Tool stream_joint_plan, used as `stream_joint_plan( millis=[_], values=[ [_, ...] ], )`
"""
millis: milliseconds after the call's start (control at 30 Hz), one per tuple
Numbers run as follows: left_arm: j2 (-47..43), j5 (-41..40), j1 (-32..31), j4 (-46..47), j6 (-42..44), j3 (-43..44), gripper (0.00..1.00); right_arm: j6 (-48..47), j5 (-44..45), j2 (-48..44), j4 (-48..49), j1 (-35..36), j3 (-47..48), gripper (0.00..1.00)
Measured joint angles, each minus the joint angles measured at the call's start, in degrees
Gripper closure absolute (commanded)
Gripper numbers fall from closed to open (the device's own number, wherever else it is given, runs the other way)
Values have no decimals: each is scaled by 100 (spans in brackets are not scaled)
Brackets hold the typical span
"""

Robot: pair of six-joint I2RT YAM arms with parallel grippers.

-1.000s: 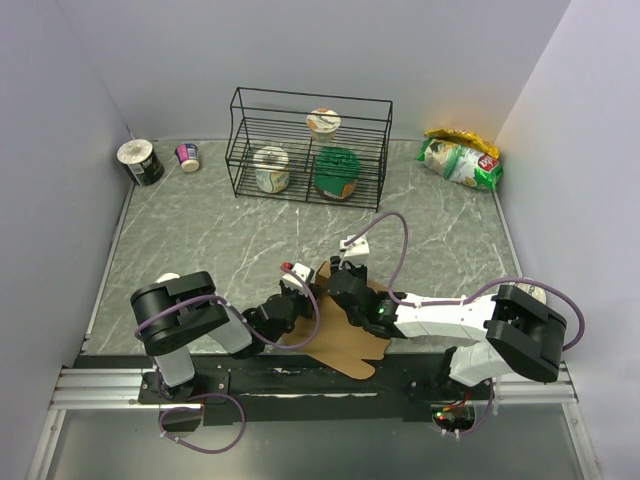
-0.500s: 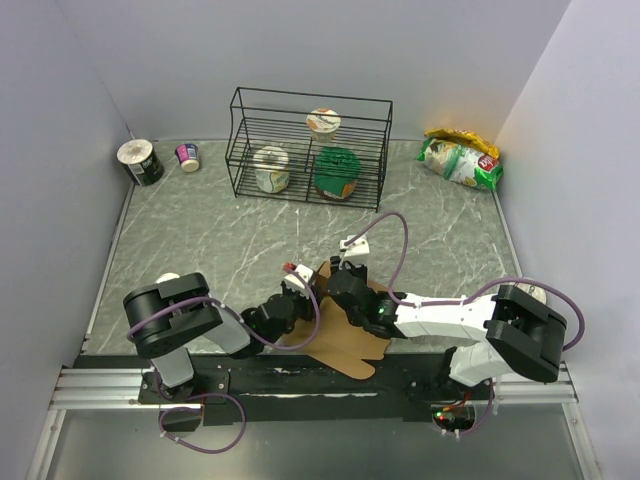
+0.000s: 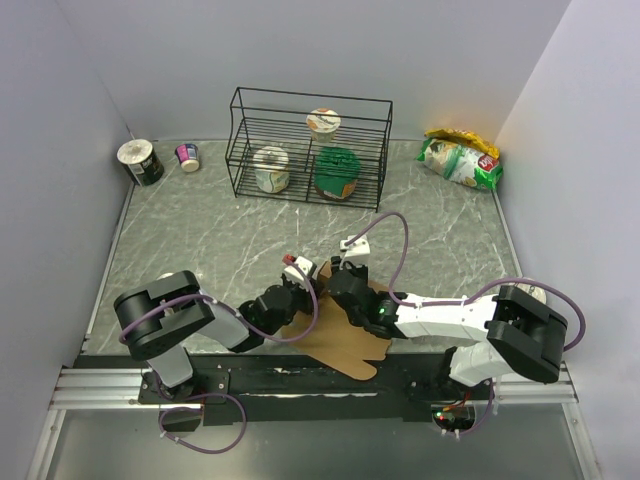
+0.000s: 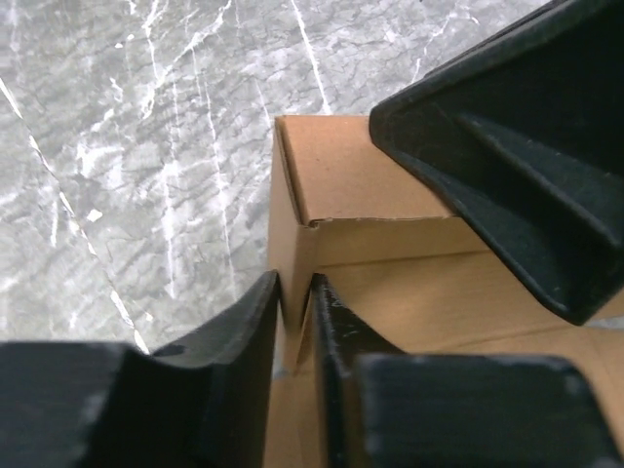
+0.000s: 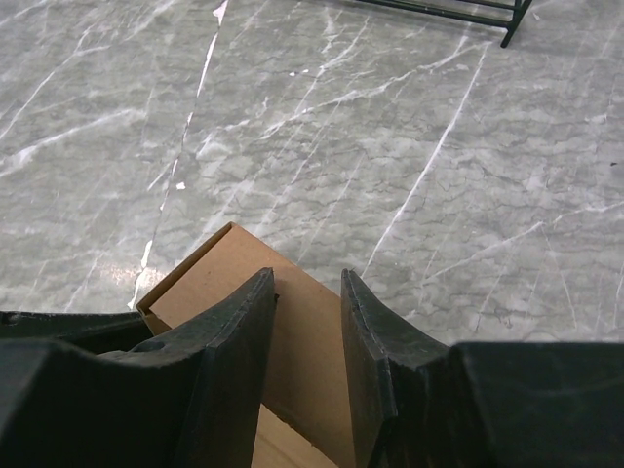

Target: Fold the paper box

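While both arms lie low over the near middle of the grey marbled worktop (image 3: 200, 235), the paper box (image 3: 345, 345) sits between them as a mostly flat brown sheet. Its near end runs onto the black strip at the worktop's near edge. Its far left corner is turned up into a short wall with a flap folded over the top.

The left claw (image 4: 292, 288) meets that corner from the left. Its fingers are drawn almost together, and the upright cardboard wall stands in the thin slot between them, not yet pinched.

The right claw (image 5: 307, 292) comes in from the right with its fingers partly apart. Flat cardboard shows through the gap and nothing is clasped between them. In the left wrist view, one of its fingers (image 4: 507, 156) lies over the folded flap; whether it presses down cannot be told.

Well apart, at the far side, a black wire rack (image 3: 310, 100) holds three tubs. A green and yellow snack bag (image 3: 460, 158) lies in the far right corner. A dark can (image 3: 140, 162) and a small pink cup (image 3: 188, 156) stand in the far left corner.
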Motion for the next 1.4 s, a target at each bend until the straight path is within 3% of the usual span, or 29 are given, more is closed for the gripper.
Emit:
stream_joint_plan(
  millis=[100,667,700,1167,1267,1400],
  values=[
    [9,0,24,-7,48,2,91,-9,7,-4,-11,0,-2,59],
    [776,-212,-83,1423,-299,-208,92,-37,101,-11,-26,63,-2,59],
    [807,-282,-103,1460,-352,-205,88,-35,103,-11,-28,63,-2,59],
    [789,-1246,-448,944,-979,37,78,-9,181,-22,-118,66,-2,57],
    [789,-1307,-466,890,-1062,44,68,-9,179,-26,-127,66,-2,57],
    [885,-1108,-485,365,-1106,33,48,-9,192,-26,-136,66,-2,58]
  ],
)
